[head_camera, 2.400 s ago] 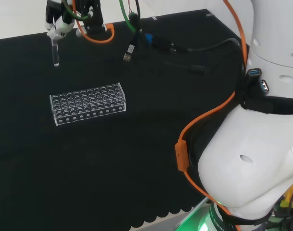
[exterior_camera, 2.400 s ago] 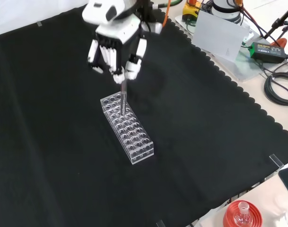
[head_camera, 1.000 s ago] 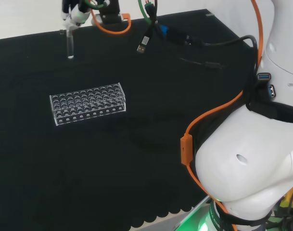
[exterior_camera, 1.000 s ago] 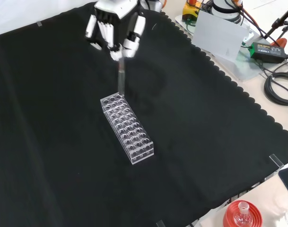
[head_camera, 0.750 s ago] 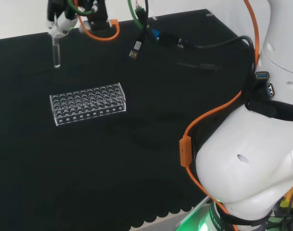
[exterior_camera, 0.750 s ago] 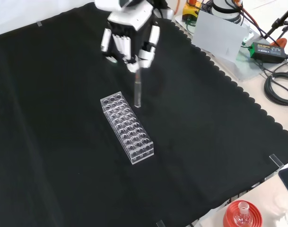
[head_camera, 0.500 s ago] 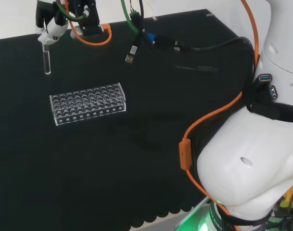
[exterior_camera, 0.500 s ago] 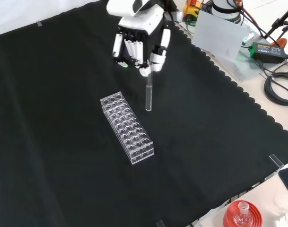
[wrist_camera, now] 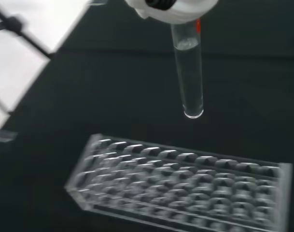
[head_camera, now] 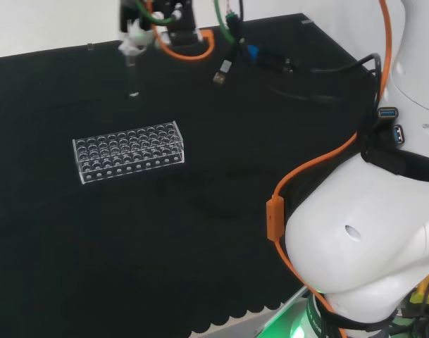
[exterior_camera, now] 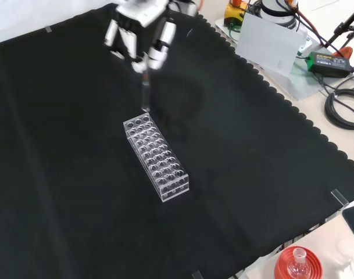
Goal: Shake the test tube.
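The hand (exterior_camera: pixel 140 36), fingers pinching the test tube (exterior_camera: pixel 145 93), has swung back above the rack's (exterior_camera: pixel 157 157) far end; the tube's contents are unclear.

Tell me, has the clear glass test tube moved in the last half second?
Yes. In the front view the clear glass test tube, held in the hand, has swung left, from right of the clear plastic rack to above its far end.

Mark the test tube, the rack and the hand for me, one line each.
test tube (wrist_camera: pixel 188 72): wrist view, middle of the glass wall.
rack (exterior_camera: pixel 156 157): front view, its holed top.
hand (exterior_camera: pixel 136 36): front view, on the fingers above the tube.
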Motion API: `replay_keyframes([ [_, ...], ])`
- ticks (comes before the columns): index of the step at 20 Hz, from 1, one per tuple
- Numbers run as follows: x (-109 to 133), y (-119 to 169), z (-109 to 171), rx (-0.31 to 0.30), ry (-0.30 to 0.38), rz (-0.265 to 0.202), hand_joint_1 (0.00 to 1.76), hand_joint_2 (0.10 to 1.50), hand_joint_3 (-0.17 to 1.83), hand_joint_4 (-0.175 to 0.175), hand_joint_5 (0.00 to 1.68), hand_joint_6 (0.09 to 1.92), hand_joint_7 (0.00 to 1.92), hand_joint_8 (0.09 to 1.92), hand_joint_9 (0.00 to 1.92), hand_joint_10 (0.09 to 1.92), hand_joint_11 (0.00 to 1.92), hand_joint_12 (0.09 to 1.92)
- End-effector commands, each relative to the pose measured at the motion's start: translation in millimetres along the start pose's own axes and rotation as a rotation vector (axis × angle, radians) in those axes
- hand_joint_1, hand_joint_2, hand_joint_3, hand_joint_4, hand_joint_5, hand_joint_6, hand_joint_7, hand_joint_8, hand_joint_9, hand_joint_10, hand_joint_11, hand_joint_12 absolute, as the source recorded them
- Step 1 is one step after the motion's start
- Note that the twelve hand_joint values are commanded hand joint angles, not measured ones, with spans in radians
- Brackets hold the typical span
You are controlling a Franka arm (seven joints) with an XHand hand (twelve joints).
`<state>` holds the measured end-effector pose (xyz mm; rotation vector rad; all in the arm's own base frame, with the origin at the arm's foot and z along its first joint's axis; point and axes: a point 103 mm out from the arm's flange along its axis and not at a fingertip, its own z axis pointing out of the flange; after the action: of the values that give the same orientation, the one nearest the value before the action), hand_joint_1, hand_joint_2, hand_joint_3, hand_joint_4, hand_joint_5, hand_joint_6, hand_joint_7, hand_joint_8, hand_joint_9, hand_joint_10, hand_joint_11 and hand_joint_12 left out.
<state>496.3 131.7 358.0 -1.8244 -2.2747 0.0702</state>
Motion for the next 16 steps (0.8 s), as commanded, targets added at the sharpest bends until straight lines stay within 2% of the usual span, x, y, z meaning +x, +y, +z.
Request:
replay_keyframes([
  [1, -23, -5, 1, -0.002, -0.014, 0.058, 1.42, 1.02, -0.17, -0.175, 1.37, 0.32, 1.48, 0.43, 1.42, 0.09, 0.55, 1.32],
  [8, 18, 5, 3, -0.007, 0.030, -0.026, 1.42, 1.02, -0.17, -0.175, 1.37, 0.32, 1.48, 0.43, 1.42, 0.09, 0.55, 1.32],
  [16, 28, 7, 6, -0.001, 0.040, -0.050, 1.42, 1.02, -0.17, -0.175, 1.37, 0.32, 1.48, 0.43, 1.42, 0.09, 0.55, 1.32],
])
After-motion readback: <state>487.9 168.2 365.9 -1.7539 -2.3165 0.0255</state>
